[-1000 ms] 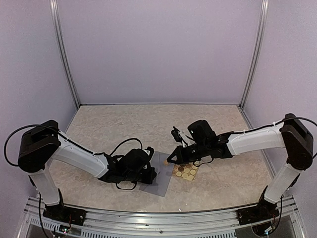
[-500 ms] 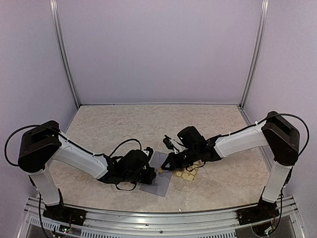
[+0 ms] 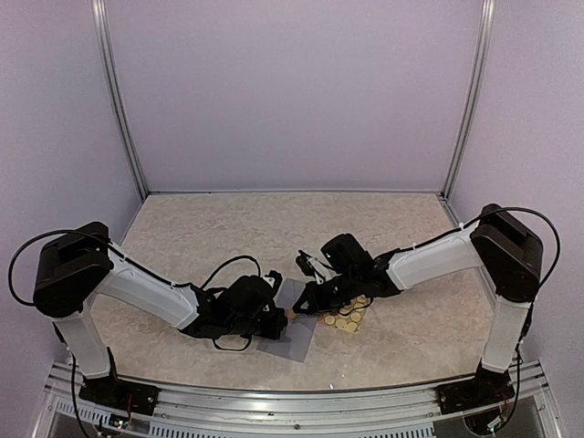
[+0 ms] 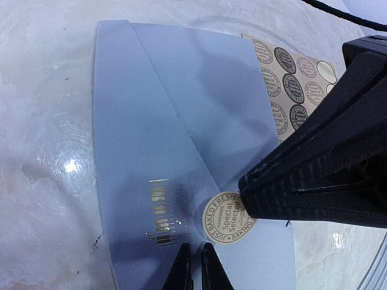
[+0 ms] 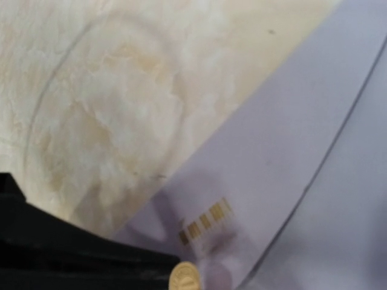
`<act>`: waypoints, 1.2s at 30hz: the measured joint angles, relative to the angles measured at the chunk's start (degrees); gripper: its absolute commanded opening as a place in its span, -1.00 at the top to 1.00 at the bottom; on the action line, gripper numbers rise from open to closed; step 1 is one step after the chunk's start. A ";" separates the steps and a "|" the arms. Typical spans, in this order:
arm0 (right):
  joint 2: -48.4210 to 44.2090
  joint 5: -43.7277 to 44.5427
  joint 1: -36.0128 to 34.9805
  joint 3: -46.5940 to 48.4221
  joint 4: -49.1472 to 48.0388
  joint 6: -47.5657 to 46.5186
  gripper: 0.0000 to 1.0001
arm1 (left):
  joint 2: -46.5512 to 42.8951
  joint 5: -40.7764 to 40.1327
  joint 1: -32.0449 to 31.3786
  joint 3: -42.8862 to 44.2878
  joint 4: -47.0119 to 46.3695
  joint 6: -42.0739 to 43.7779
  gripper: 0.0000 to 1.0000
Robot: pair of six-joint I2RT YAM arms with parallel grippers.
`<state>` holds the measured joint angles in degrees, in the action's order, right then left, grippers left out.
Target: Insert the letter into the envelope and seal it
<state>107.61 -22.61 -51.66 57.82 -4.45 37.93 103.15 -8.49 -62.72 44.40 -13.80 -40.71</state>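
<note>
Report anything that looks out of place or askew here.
Nothing looks damaged or spilled. The flat grey-lavender paper envelope lies skewed on the table, flap folded down. The right gripper, jaws shut, holds a round tan sticker near the flap's tip. The tan sticker sheet lies beside the envelope.

Lavender walls (image 3: 292, 91), aluminium corner posts (image 3: 119, 109), beige marbled tabletop (image 3: 274, 228)

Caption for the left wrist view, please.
Right gripper holds a round Special Selected sticker at the flap tip of the grey-lavender envelope; sticker sheet behind.
</note>
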 measured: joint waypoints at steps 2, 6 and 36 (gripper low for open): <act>0.63 0.15 0.00 0.13 0.02 -0.09 1.00 | 0.02 0.00 0.00 0.00 -0.02 0.00 0.88; 1.73 0.96 0.00 0.50 0.33 -0.33 1.00 | 0.02 0.00 0.00 0.00 -0.02 0.00 0.88; 3.96 2.91 -0.02 1.51 1.31 -0.87 1.00 | 0.00 -0.66 0.00 2.08 2.97 0.70 0.84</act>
<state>111.57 -19.70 -51.68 59.33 -3.14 37.06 103.15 -9.15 -62.72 46.48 -10.83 -40.01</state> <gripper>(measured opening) 0.003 0.075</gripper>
